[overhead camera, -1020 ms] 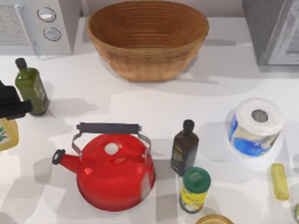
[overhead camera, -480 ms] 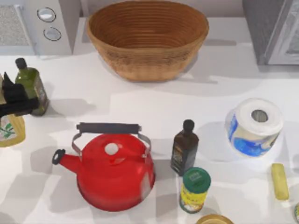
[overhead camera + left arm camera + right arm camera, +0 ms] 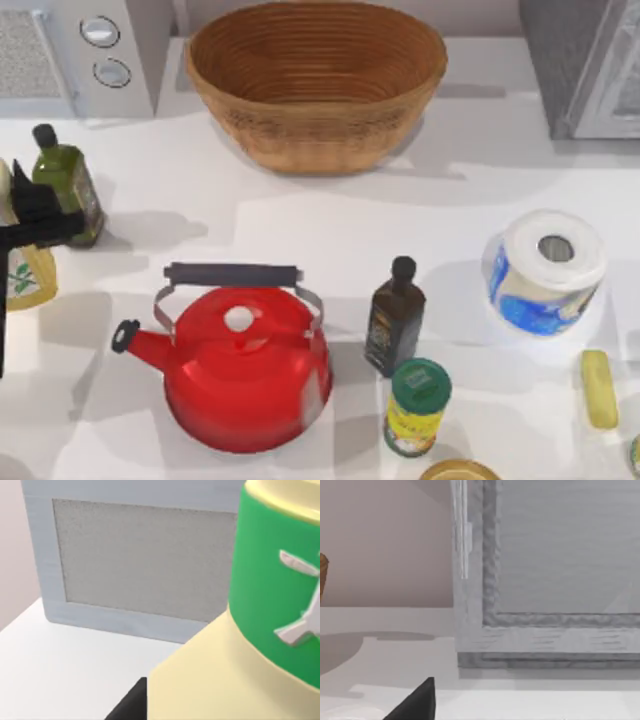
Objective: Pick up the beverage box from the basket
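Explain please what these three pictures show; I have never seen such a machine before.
This is a simulated robot with two arms at a white table. One picture looks down from above; the other two come from cameras on each wrist. At the table's left edge the left gripper holds the beverage box, whose green label shows large in the left wrist view. The basket stands at the back. In front are a red kettle, bottles, a can and a paper roll.
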